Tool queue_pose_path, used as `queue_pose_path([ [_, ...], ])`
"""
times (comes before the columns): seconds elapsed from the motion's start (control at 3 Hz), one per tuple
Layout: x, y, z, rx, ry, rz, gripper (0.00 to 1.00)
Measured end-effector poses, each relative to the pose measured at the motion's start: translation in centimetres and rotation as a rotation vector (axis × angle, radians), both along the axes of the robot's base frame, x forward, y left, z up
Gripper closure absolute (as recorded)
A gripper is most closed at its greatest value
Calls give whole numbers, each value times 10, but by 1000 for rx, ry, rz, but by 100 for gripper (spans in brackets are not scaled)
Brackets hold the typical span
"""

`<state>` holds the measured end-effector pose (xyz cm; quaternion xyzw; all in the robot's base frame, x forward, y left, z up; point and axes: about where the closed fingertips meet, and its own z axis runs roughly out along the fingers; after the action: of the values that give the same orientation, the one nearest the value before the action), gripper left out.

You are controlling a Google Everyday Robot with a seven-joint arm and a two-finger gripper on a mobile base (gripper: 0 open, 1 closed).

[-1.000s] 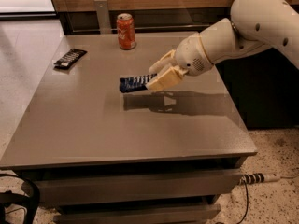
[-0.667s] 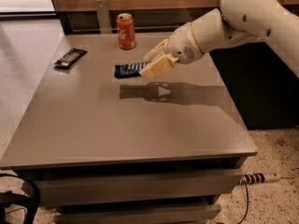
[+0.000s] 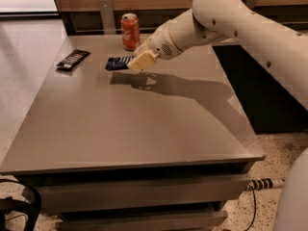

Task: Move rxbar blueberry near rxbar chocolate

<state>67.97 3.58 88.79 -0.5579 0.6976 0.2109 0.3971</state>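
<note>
The gripper [image 3: 136, 61] is carrying the blue bar [image 3: 117, 62] leftward and toward the far side of the counter [image 3: 144, 138]. Over the last second it has been travelling from the middle of the counter to a spot on the near side of the red can [image 3: 130, 31]. The fingers [image 3: 143, 60] are pinching the right end of the bar. The bar is sticking out to the left, roughly level and lifted clear of the surface, with its shadow falling on the counter just beneath. The black bar [image 3: 73, 59] is lying flat by the far left edge, and the gap between the two bars is shrinking; they are now near each other but still apart. I judge the carry to be nearing its finish, with only a short move left and a lowering remaining before release.
</note>
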Motion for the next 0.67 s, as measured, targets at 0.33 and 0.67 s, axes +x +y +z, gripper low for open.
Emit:
queue_pose_path([
  [0.33, 19, 24, -8, -53, -29, -48, 100],
  [0.67, 35, 46, -12, -52, -52, -53, 100],
])
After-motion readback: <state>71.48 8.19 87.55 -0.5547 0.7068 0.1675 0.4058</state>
